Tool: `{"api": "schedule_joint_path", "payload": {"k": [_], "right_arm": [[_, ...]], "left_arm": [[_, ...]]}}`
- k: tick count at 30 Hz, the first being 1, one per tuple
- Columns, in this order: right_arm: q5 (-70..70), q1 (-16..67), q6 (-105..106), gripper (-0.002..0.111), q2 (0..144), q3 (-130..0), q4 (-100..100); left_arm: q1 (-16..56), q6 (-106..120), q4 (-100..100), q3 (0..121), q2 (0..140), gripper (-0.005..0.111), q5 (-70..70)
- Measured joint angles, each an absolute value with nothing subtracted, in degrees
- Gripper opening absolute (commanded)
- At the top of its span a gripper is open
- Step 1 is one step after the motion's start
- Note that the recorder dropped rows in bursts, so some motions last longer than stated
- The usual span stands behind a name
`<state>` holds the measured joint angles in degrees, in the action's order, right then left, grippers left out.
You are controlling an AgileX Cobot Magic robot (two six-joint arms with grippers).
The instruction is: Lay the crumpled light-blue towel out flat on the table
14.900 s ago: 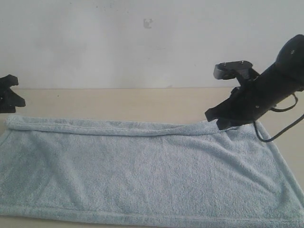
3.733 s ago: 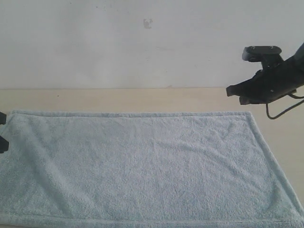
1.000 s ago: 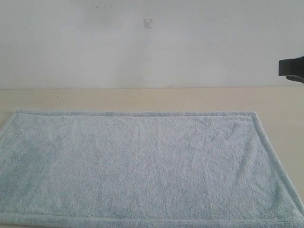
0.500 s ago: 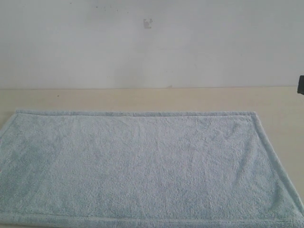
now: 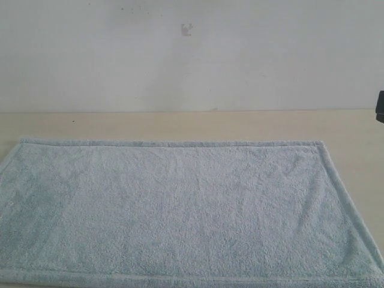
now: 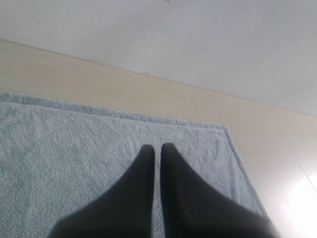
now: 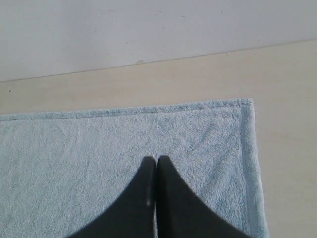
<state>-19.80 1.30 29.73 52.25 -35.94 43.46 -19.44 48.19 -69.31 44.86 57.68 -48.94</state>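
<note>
Towel [image 5: 180,210] spread flat on table [image 5: 180,125], hems straight. Left gripper [image 6: 157,147] pinched together, empty. Right gripper [image 7: 156,159] likewise. Both pulled clear; towel corner beyond tips.

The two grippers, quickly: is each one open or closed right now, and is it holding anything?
Left gripper: closed, holding nothing.
Right gripper: closed, holding nothing.
</note>
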Motion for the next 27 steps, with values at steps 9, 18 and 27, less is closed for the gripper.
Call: {"api": "schedule_joint_path", "payload": {"k": [9, 18, 27], "right_arm": [[-19.8, 1.3, 29.6, 0.0, 52.2, -35.9, 43.5], [-19.8, 1.3, 29.5, 0.0, 52.2, -35.9, 43.5], [-19.8, 1.3, 29.5, 0.0, 50.2, -35.9, 43.5]], "left_arm": [[-19.4, 48.2, -69.3, 44.9, 57.7, 0.004, -48.9], [-19.4, 48.2, -69.3, 44.9, 57.7, 0.004, -48.9], [-19.4, 48.2, -69.3, 44.9, 57.7, 0.004, -48.9]]}}
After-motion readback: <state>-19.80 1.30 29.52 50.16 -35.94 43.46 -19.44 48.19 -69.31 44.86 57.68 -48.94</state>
